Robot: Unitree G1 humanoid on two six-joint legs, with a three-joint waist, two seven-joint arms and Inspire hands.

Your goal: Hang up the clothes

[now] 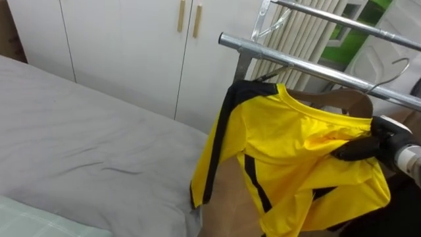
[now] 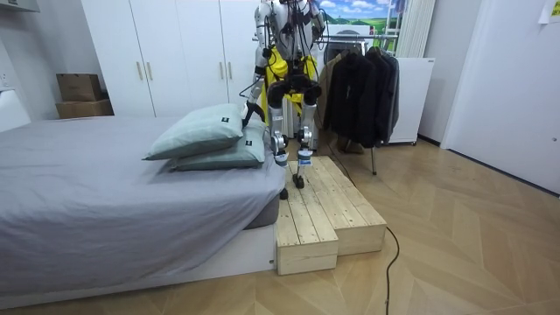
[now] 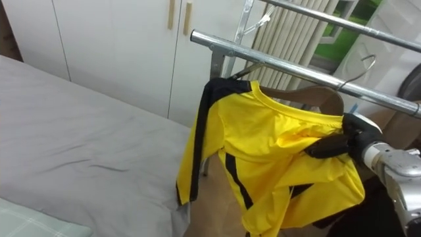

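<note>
1. One yellow shirt (image 1: 289, 158) with black trim sits on a wooden hanger (image 1: 345, 100), just below a metal rail (image 1: 296, 64).
2. The right hand (image 1: 370, 143) reaches in from the right, its dark fingers clenched on the shirt's cloth at the hanger's shoulder.
3. The hanger's wire hook rises by the rail; whether it rests on it cannot be told.
4. A grey bed (image 1: 79, 131) lies to the left, with a white wardrobe (image 1: 131, 46) behind.
5. In the room view the robot stands on a wooden platform (image 2: 324, 210) between the bed and some dark coats (image 2: 363, 83). Its left hand (image 2: 248, 110) hangs low by the pillows (image 2: 201, 136), and it is open.

Black robot hand (image 3: 332, 145), silver-white forearm
</note>
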